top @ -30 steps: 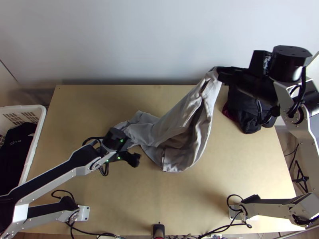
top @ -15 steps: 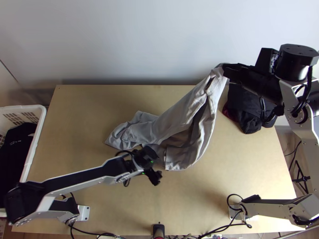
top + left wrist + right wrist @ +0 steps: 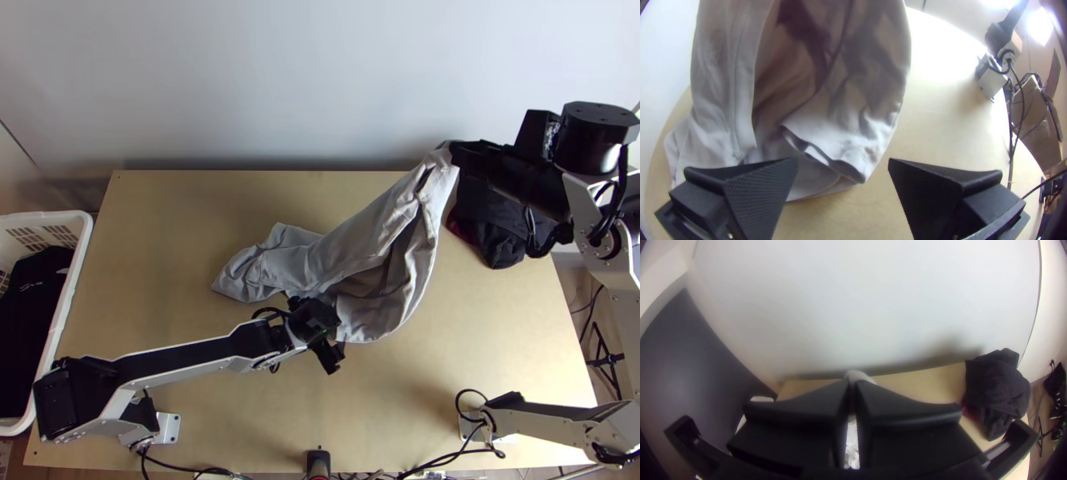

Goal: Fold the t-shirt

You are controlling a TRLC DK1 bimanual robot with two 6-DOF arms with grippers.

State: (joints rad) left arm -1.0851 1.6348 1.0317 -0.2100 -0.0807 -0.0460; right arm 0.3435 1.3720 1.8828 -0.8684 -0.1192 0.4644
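Hanging by a gathered end from the right tool [image 3: 454, 151] in the top view, the light grey t-shirt [image 3: 372, 240] slopes down to the desk [image 3: 160, 204], where the rest lies bunched around the middle, one corner trailing left. The right tool is near the desk's far edge, beside some dark cloth [image 3: 502, 244]. Along the left edge stands a white basket [image 3: 70, 276] with dark cloth inside. Bare wood runs from the t-shirt to the near edge, and more lies between its raised side and the right edge; the left tool [image 3: 336, 346] sits right at the shirt's near border. In the left wrist view, that tool's two fingers [image 3: 762, 189] stand wide apart with nothing between their pads; one is in front of the cloth, the other over wood, and a layered cloth edge [image 3: 831, 162] lies just ahead. I can't tell whether they touch it. In the right wrist view, the fingers are pressed together on the t-shirt, with the desk's far edge by the wall beyond. Compared with half a second ago, the left tool has moved rightward along the shirt's near border, and the right tool has come slightly toward the near side, bringing the held end along.
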